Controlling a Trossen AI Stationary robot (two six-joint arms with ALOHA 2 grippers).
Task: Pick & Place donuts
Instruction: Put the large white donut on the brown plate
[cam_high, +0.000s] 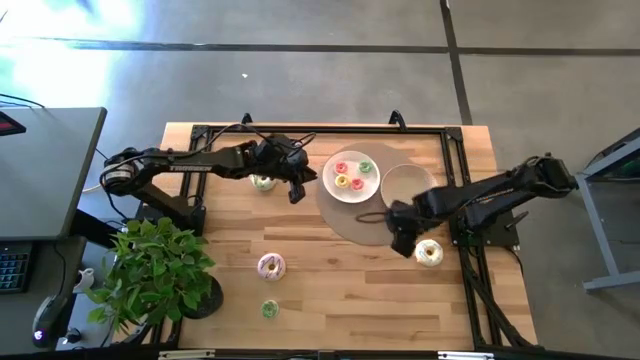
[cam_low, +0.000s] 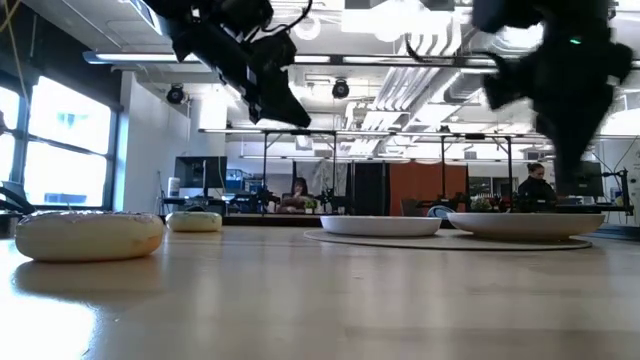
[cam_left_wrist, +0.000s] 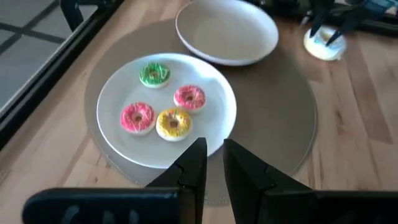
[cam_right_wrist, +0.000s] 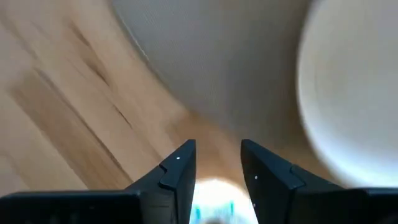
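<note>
Hands first, from above: the right hand hovers released beside a white donut near the desk's right edge; a clipped rim is the risk. Rings lie flat, without long axis. At the left wrist, the left hand hangs empty, barely parted, over the plate holding four donuts.
</note>
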